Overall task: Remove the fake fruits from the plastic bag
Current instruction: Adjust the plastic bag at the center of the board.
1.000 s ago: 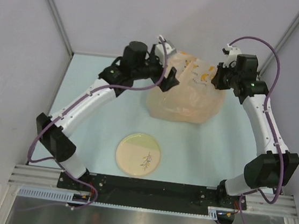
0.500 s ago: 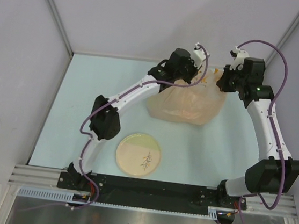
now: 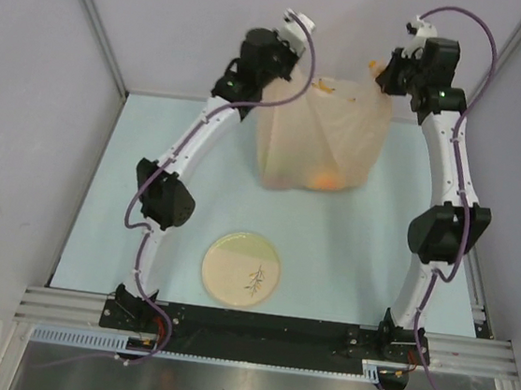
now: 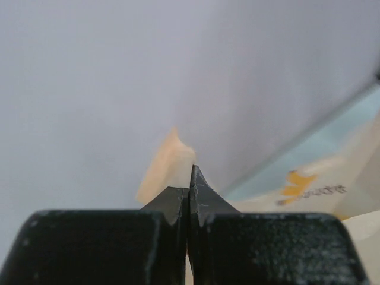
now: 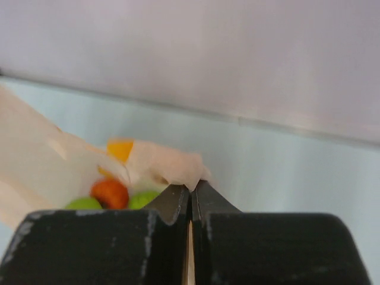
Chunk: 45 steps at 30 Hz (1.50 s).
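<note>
Fake fruits [image 3: 323, 179]: all inside the plastic bag [image 3: 319, 136], showing through its lower part as an orange blur in the overhead view. The right wrist view looks into the bag's mouth, where a red-orange piece [image 5: 110, 193] lies between two green apples [image 5: 83, 203]. An orange-yellow patch above them may be a fruit or a print; cannot tell which.

Plastic bag: hangs stretched between the two pincers at the far side of the tabletop [image 3: 357, 253], close to the back wall. Its top edge is taut and its body drapes down toward the tabletop. Whether its bottom touches the surface cannot be told.

Left pincer [image 4: 190, 178]: fingers pressed together, pinching a peach flap of the bag's upper left corner.

Right pincer [image 5: 191, 189]: fingers pressed together, pinching the bag's rim at the upper right corner.

Both arms are extended far forward and raised.

Round beige plate [image 3: 241, 268]: on the tabletop nearer the arm bases, well apart from the bag, carrying nothing but its printed sprig.
</note>
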### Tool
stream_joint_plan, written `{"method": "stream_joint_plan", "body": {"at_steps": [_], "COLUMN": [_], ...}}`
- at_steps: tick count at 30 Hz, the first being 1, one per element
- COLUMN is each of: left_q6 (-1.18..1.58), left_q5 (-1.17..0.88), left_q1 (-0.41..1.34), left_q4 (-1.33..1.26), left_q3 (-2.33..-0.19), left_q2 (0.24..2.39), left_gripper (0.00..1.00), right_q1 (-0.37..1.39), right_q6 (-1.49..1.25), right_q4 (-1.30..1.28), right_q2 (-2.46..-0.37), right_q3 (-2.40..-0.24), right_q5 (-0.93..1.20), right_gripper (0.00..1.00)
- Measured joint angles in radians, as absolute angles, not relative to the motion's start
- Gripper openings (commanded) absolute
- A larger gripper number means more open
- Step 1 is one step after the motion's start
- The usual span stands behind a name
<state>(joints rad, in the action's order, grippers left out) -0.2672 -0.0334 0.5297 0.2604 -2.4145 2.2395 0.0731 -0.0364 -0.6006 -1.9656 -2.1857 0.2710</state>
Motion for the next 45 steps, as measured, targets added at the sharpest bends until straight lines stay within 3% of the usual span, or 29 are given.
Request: {"method": "stream_joint_plan", "body": {"at_steps": [4, 7, 11, 17, 18, 19, 20, 21, 23, 24, 25, 27, 28, 32, 35, 37, 41, 44, 45], "left_q6": [-0.308, -0.31, -0.278, -0.151, -0.122, -0.092, -0.066, -0.041, 0.001, 0.024, 0.046, 0.08, 0.09, 0.125, 0.124, 0.124, 0.13, 0.142, 0.145], "left_q5": [-0.021, -0.014, -0.068, -0.161, -0.177, -0.19, -0.198, -0.208, -0.224, -0.231, -0.237, -0.244, -0.246, -0.229, -0.205, -0.189, -0.169, -0.161, -0.161], "left_q1": [0.418, 0.383, 0.409, 0.473, 0.473, 0.472, 0.471, 0.471, 0.472, 0.472, 0.472, 0.472, 0.472, 0.472, 0.472, 0.469, 0.449, 0.424, 0.414], "left_q4": [0.15, 0.126, 0.16, 0.144, 0.13, 0.13, 0.141, 0.149, 0.169, 0.188, 0.208, 0.253, 0.263, 0.248, 0.238, 0.229, 0.221, 0.214, 0.207], "left_q3": [-2.498, -2.502, -2.379, -1.608, -1.461, -1.32, -1.2, -1.102, -0.975, -0.926, -0.891, -0.858, -0.856, -0.863, -0.885, -0.896, -0.899, -0.897, -0.892], "left_q2": [2.186, 2.117, 1.937, 1.384, 1.306, 1.239, 1.191, 1.168, 1.175, 1.2, 1.226, 1.252, 1.252, 1.198, 1.154, 1.129, 1.085, 1.077, 1.077], "left_gripper": [0.0, 0.0, 0.0, 0.0, 0.0, 0.09, 0.19, 0.24, 0.29, 0.34, 0.44, 0.52, 0.59, 0.63, 0.64, 0.63, 0.52, 0.3, 0.15], "right_q1": [0.082, 0.079, 0.07, 0.101, 0.118, 0.13, 0.15, 0.17, 0.202, 0.215, 0.226, 0.249, 0.263, 0.418, 0.58, 0.673, 0.745, 0.747, 0.746], "right_q6": [-0.08, -0.104, -0.09, 0.026, 0.055, 0.071, 0.09, 0.108, 0.128, 0.137, 0.143, 0.153, 0.165, 0.247, 0.278, 0.3, 0.318, 0.315, 0.308], "right_q4": [-0.506, -0.416, -0.279, -0.228, -0.247, -0.269, -0.286, -0.316, -0.371, -0.402, -0.432, -0.484, -0.496, -0.507, -0.48, -0.436, -0.339, -0.298, -0.294], "right_q2": [-2.14, -2.127, -1.938, -1.533, -1.481, -1.458, -1.438, -1.431, -1.439, -1.448, -1.457, -1.46, -1.452, -1.349, -1.282, -1.258, -1.327, -1.459, -1.512], "right_q3": [-2.52, -2.531, -2.247, -1.621, -1.53, -1.48, -1.42, -1.372, -1.294, -1.264, -1.241, -1.221, -1.222, -1.262, -1.292, -1.314, -1.335, -1.338, -1.338], "right_q5": [0.281, 0.299, 0.342, 0.391, 0.395, 0.4, 0.403, 0.403, 0.402, 0.403, 0.403, 0.396, 0.385, 0.341, 0.333, 0.339, 0.387, 0.419, 0.426], "right_gripper": [0.0, 0.0, 0.0, 0.0, 0.05, 0.16, 0.32, 0.58, 0.73, 0.86, 0.9, 0.95, 0.96, 0.96, 0.9, 0.78, 0.57, 0.48, 0.43]}}
